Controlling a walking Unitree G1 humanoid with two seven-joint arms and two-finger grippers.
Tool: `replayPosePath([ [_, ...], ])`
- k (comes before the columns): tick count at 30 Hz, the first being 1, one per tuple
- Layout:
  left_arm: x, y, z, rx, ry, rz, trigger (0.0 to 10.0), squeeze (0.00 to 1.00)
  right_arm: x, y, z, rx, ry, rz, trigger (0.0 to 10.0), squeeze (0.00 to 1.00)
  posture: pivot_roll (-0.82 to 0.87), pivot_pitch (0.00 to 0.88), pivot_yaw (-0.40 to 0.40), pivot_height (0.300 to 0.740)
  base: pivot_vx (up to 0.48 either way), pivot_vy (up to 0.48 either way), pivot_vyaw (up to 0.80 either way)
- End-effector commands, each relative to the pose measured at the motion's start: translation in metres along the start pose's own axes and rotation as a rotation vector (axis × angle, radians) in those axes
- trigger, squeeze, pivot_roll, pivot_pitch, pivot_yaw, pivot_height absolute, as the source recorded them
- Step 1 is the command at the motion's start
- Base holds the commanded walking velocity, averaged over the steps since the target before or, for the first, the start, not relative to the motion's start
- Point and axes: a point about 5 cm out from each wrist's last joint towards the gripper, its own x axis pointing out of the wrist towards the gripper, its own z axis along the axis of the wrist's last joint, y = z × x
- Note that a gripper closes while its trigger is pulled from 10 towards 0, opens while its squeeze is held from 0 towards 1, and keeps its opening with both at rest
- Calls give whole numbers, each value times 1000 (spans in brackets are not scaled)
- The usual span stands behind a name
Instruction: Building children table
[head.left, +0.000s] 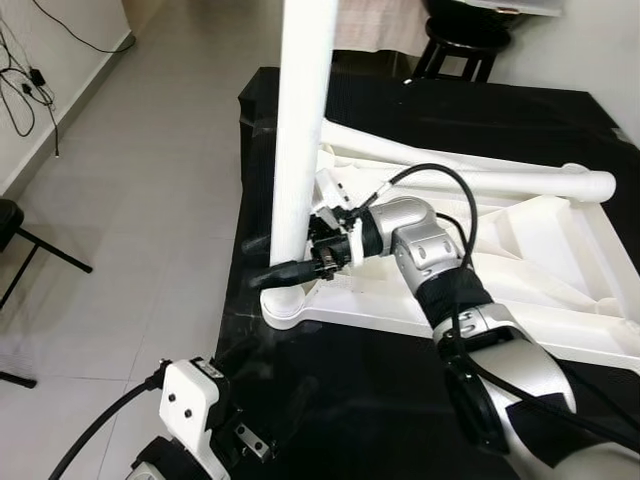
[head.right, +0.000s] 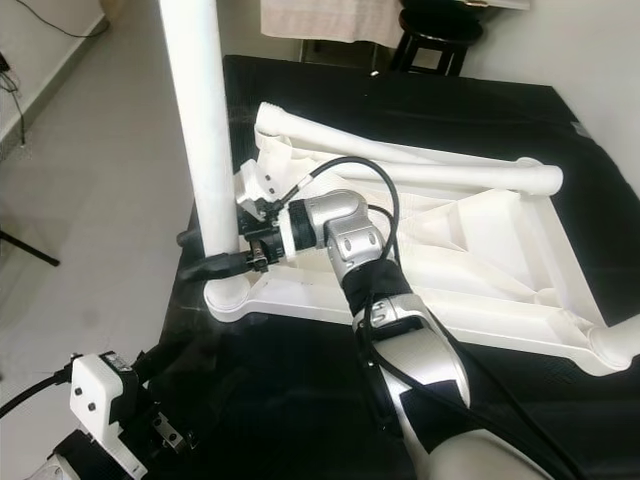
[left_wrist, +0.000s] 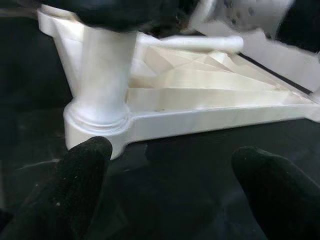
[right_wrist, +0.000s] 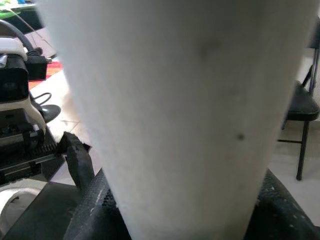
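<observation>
Closest to me, down at seven o'clock, sits my left gripper, low over the black table cover, fingers spread wide and holding nothing; the left wrist view looks between its two pads at bare black cover, with the socket off to the left beyond a fingertip. I'd say it's parked there as a spare, ready to steady the base if needed.

Biggest thing out there is that black cover, running from centre up to one o'clock. On it lies the white table top, upside down, ribs showing, so the sockets face up for the legs. Two loose legs lie across it toward two o'clock.

Now the action: an upright leg stands at eleven o'clock, its foot in the corner socket at the table top's near left corner. My right arm reaches in from five o'clock, elbow bent, wrist turned level toward nine o'clock. My right gripper is clamped around the upright leg just above the socket, one finger on each side. Low grip, I reckon, so I can twist or press it home without tipping it.

A black stool stands beyond at twelve.
</observation>
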Motion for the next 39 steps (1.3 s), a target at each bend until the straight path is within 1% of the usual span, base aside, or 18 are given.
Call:
replayPosePath([
  [1, -2, 0, -5, -24, 26, -2, 10000, 0, -17, -1, 8, -23, -61, -64, 0, 0, -33, 171, -121, 740, 0, 0, 0],
  [4, -1, 3, -6, -22, 26, -2, 10000, 0, -29, 2, 9, -64, -64, -176, 0, 0, -49, 166, -124, 740, 0, 0, 0],
  [5, 0, 7, -7, -21, 23, 1, 10000, 0, -24, 17, -6, 49, -79, -427, 0, 0, -63, 157, -133, 740, 0, 0, 0],
  [7, 0, 7, -7, -21, 23, 1, 10000, 0, -24, 17, -6, 49, -79, -427, 0, 0, -63, 157, -133, 740, 0, 0, 0],
  [8, 0, 10, -7, -19, 21, 3, 10000, 0, -25, 20, -28, 152, -7, -1028, 0, 0, -70, 154, -124, 740, 0, 0, 0],
  [11, 3, 17, -8, -5, 24, 1, 10000, 0, -11, 57, -63, 198, 165, -1254, 0, 0, -83, 121, -88, 740, 0, 0, 0],
  [22, 8, 27, -11, 7, 12, 36, 10000, 0, 9, 62, -74, 218, 184, -1119, 0, 0, -61, 85, -95, 740, 0, 0, 0],
  [23, 8, 28, -11, 9, 11, 38, 10000, 0, 8, 61, -74, 218, 186, -1115, 4902, 0, -59, 81, -96, 740, 0, 0, 0],
  [24, 8, 28, -11, 9, 11, 38, 10000, 0, 8, 61, -74, 218, 186, -1115, 4902, 0, -59, 81, -96, 740, 0, 0, 0],
  [25, 9, 29, -12, 11, 13, 33, 10000, 0, 10, 61, -72, 229, 202, -1094, 10000, 0, -54, 76, -98, 740, 0, 0, 0],
  [26, 10, 29, -12, 15, 15, 27, 10000, 0, 20, 57, -63, 249, 126, -917, 10000, 1000, -50, 73, -99, 740, 0, 0, 0],
  [29, 11, 30, -13, 15, 13, 27, 10000, 0, 28, 58, -52, 241, 54, -782, 10000, 1000, -50, 73, -99, 740, 0, 0, 0],
  [30, 12, 30, -12, 14, 8, 27, 10000, 0, 28, 50, -29, 136, -66, -566, 10000, 1000, -48, 74, -101, 740, 0, 0, 0],
  [33, 12, 30, -12, 13, 5, 25, 10000, 0, 26, 45, -20, 68, -89, -484, 10000, 1000, -44, 76, -102, 740, 0, 0, 0],
  [34, 13, 28, -12, 13, 3, 24, 10000, 0, 25, 38, -16, 33, -82, -389, 10000, 714, -30, 86, -111, 740, 0, 0, 0],
  [36, 13, 28, -11, 13, 2, 23, 10000, 0, 25, 33, -15, 21, -67, -341, 10000, 714, -30, 86, -111, 740, 0, 0, 0],
  [37, 12, 25, -11, 12, 1, 22, 10000, 0, 26, 28, -14, 12, -54, -288, 10000, 0, -15, 101, -118, 740, 0, 0, 0],
  [39, 12, 22, -10, 10, -1, 21, 10000, 0, 27, 23, -13, 13, -37, -237, 10000, 0, -3, 113, -127, 740, 0, 0, 0],
])
